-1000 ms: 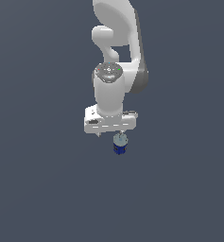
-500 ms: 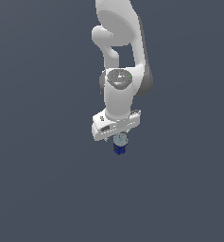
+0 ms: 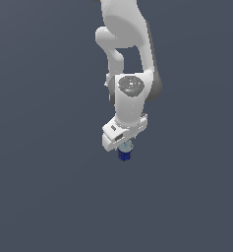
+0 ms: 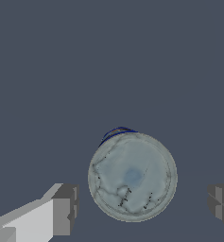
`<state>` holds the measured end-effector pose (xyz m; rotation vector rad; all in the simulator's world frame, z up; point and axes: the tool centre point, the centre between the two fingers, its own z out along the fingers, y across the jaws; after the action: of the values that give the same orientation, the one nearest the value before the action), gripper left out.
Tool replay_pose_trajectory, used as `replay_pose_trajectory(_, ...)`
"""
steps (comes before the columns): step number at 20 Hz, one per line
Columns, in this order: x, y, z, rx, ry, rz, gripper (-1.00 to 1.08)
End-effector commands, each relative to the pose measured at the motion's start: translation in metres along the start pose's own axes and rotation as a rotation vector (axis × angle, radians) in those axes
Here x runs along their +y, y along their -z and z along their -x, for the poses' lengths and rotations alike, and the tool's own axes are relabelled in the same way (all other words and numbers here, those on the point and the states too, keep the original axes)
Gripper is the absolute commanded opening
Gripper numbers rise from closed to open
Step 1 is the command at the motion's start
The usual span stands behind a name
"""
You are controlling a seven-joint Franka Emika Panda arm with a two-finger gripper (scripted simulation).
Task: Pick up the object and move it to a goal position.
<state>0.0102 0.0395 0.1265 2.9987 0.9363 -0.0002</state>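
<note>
Pincer [image 4: 141,208] spread wide, object [image 4: 132,176] between fingers

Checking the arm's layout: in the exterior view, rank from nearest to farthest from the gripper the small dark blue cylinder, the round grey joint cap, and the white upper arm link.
1. Small dark blue cylinder, pale-topped, directly under the gripper.
2. Round grey joint cap, above on the wrist.
3. White upper arm link, at the picture's top.
</note>
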Motion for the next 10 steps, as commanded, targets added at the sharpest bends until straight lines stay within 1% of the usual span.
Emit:
replay_pose_trajectory(1,-0.0020,-0.0014,-0.0011,0.000,0.027,0.000,1.00)
replay_pose_trajectory(10,-0.0031,-0.0084,-0.0014,0.000,0.036,0.000,1.00)
